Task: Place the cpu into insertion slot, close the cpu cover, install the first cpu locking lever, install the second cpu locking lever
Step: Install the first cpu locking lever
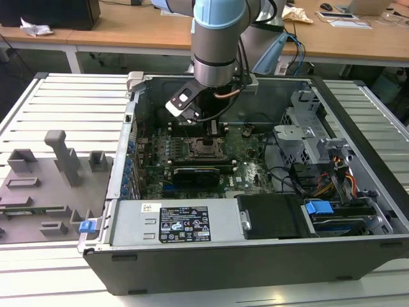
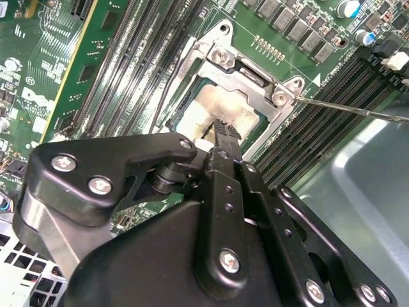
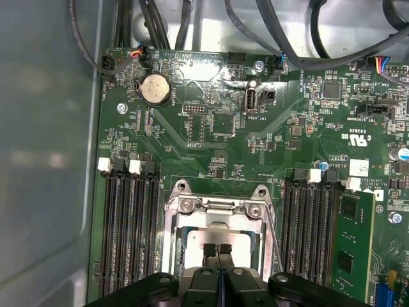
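My gripper [image 1: 206, 130] reaches down into the open computer case, right over the insertion slot [image 1: 208, 148] on the green board. In both wrist views its black fingertips [image 3: 209, 248] are pressed together, shut with nothing between them, and rest on or just above the cpu [image 2: 220, 102]. The cpu's dull silver top [image 3: 192, 238] shows inside the socket. The silvery cpu cover [image 3: 217, 208] lies flat around the chip, its frame [image 2: 252, 73] bolted at the corners. A thin metal locking lever [image 2: 348, 110] sticks out sideways from the socket corner, away from the frame.
Long black memory slots [image 3: 131, 230] flank the socket, with a green memory module [image 3: 351, 249] on one side. A coin battery [image 3: 155, 89] and cables lie beyond. The case walls, power supply [image 1: 185, 224] and black expansion card [image 1: 197, 173] hem in the gripper. A grey fixture [image 1: 51, 173] sits outside.
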Controlling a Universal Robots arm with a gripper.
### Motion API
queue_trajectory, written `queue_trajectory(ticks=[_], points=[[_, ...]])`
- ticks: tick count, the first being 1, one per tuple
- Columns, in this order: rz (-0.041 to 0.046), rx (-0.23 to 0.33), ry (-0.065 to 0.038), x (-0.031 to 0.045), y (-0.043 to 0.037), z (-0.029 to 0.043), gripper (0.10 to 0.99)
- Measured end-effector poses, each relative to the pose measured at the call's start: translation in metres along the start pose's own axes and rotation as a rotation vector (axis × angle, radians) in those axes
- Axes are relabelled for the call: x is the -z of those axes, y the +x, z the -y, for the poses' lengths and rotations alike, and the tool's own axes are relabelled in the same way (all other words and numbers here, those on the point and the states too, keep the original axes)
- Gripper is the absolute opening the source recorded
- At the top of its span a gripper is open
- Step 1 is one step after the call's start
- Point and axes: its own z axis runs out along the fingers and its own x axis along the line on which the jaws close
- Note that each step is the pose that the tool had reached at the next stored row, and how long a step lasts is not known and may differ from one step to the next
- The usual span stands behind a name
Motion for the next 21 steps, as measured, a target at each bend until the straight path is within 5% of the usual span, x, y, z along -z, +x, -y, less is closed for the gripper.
queue_trajectory(ticks=[21], points=[[-0.0001, 0.000, 0.000, 0.0098, 0.0003, -0.0002, 0.106]])
